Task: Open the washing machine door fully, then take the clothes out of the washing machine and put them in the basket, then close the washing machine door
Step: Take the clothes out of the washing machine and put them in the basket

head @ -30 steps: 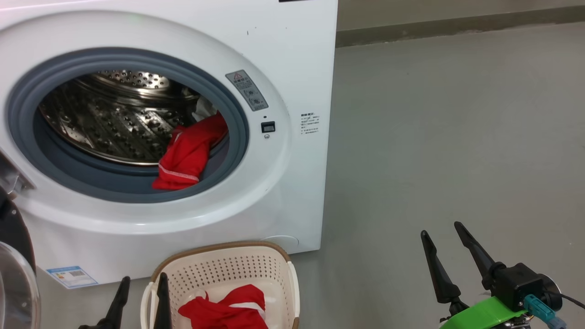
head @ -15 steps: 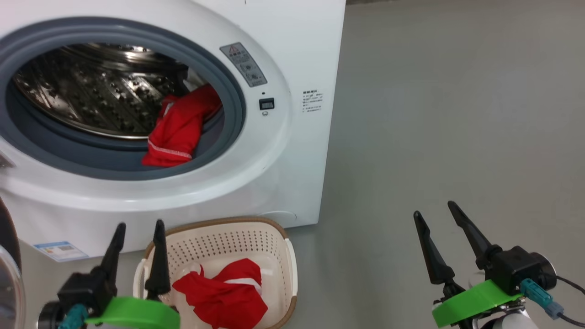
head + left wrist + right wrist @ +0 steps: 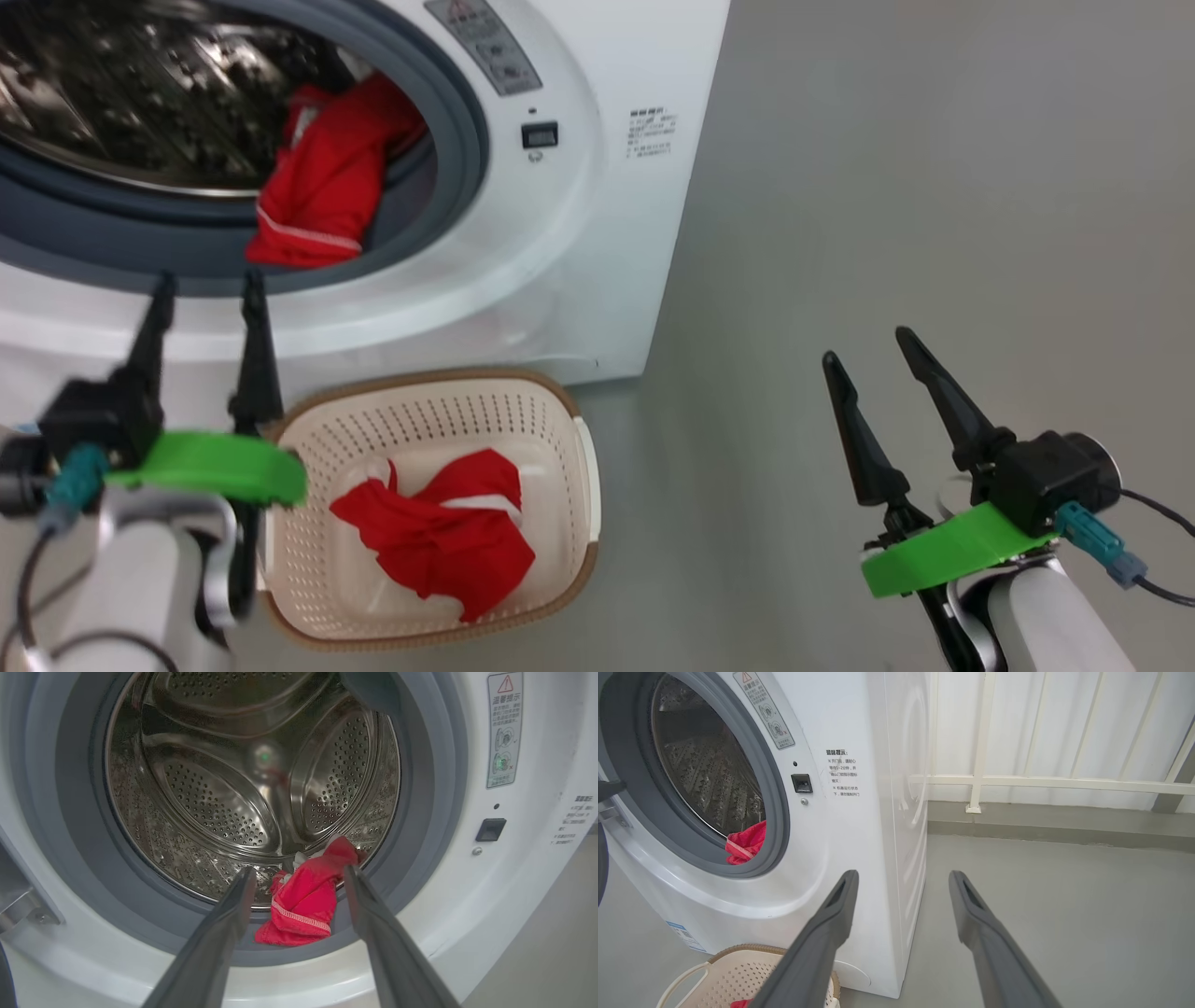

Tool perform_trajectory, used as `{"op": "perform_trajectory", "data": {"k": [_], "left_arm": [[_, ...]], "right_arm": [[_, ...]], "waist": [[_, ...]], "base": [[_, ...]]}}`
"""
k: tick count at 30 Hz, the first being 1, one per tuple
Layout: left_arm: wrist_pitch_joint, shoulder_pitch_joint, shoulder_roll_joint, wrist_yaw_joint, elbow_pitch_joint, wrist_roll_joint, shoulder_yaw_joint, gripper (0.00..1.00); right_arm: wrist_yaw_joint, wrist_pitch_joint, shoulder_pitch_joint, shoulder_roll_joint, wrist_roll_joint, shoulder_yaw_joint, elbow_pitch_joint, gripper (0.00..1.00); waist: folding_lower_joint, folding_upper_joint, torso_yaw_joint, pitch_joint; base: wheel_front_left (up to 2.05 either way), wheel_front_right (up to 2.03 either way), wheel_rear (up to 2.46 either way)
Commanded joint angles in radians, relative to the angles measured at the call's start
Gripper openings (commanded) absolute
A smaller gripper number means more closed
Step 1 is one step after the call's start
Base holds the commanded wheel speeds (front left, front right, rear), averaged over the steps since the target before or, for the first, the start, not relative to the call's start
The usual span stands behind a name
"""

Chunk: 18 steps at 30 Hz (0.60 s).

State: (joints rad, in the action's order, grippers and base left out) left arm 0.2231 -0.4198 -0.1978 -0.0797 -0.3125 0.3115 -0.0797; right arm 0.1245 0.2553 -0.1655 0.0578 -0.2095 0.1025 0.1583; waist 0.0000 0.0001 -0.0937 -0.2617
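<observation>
**Laundry station: one garment in the drum, one in the basket, both grippers empty**

The washing machine (image 3: 607,243) occupies the upper left of the head view, and its round opening is uncovered. A red garment (image 3: 322,187) with a white stripe lies at the lower right of the steel drum (image 3: 210,802) and spills forward over the grey ring (image 3: 420,812). In the left wrist view it sits just below centre, framed between the two fingers.

The basket (image 3: 571,439) stands on the floor (image 3: 934,187) at lower centre, directly in front of the machine's base. A second red garment (image 3: 434,532) with white panels lies crumpled inside it.

The left gripper (image 3: 208,277) is at the left of the head view, with its fingers spread wide and holding nothing. Its tips point up at the white rim below the opening, short of the garment in the drum. Its green collar (image 3: 210,465) overlaps the basket's left rim in the picture.

The right gripper (image 3: 866,345) is at the lower right, over the floor and well apart from the machine and the basket. Its fingers also stand wide apart and are empty.
</observation>
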Motion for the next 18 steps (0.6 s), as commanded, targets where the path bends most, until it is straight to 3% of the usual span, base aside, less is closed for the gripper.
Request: {"op": "perform_trajectory", "data": {"k": [1,18], "left_arm": [[0.009,-0.058,-0.042,-0.001,0.004,-0.018,0.029,1.00],[0.029,-0.425,-0.126,0.022,-0.253,-0.028,0.051,1.00]], "right_arm": [[0.006,0.006,-0.031,-0.001,-0.009,0.027,-0.025,1.00],[0.006,0.006,-0.123,-0.007,-0.044,0.079,0.002,1.00]], "waist": [[0.0000,-0.0001,-0.011,-0.063],[0.0000,-0.0001,-0.078,-0.216]], "base": [[0.00,0.00,0.00],[0.00,0.00,0.00]]}}
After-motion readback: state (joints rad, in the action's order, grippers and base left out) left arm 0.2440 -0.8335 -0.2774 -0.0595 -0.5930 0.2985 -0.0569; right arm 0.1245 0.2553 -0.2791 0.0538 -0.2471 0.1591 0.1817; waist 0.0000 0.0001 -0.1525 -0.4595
